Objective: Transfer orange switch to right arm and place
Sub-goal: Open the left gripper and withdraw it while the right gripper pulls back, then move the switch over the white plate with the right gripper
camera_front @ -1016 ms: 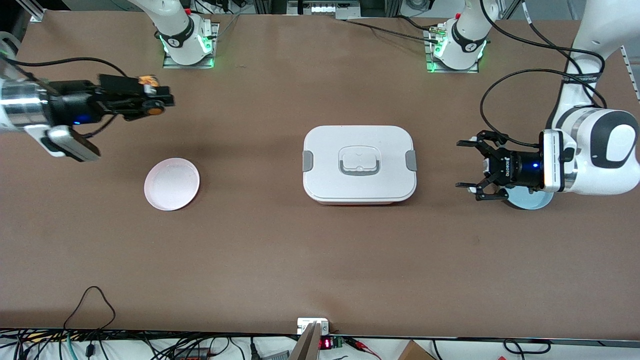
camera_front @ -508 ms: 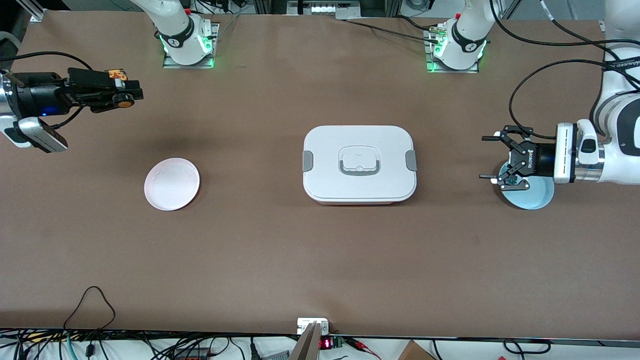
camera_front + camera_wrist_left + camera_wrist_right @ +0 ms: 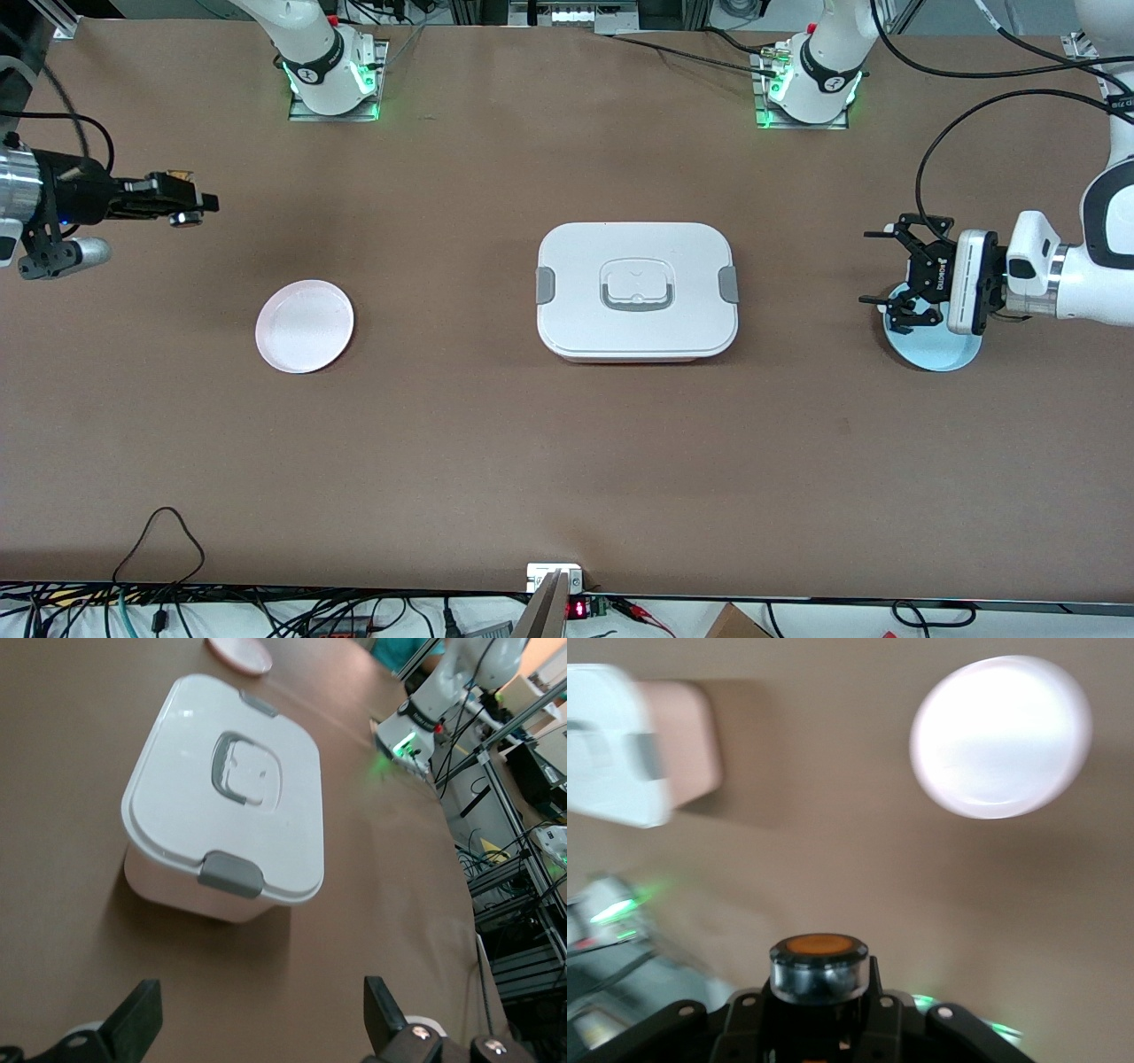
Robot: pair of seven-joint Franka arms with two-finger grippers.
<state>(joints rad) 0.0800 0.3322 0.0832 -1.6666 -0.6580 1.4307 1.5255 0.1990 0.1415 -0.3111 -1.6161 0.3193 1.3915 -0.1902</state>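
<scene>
My right gripper (image 3: 193,209) hangs over bare table toward the right arm's end, shut on the orange switch (image 3: 187,216). In the right wrist view the switch (image 3: 819,964) sticks out between the black fingers, its orange cap on top of a dark round body. The pink plate (image 3: 305,326) lies on the table near it, and shows in the right wrist view as a pale pink plate (image 3: 1001,735). My left gripper (image 3: 886,270) stands open and holds nothing, over the edge of a light blue plate (image 3: 937,353). Bare table lies between the jaws of the left gripper (image 3: 261,1014).
A white lidded box (image 3: 636,291) with grey clips and a handle sits mid-table; the left wrist view faces this box (image 3: 226,797). Both arm bases (image 3: 332,75) stand along the table's edge farthest from the front camera. Cables hang past the nearest edge.
The right gripper has carried the switch toward the right arm's end of the table and turned. The left arm has drawn back toward its own end, over the blue plate.
</scene>
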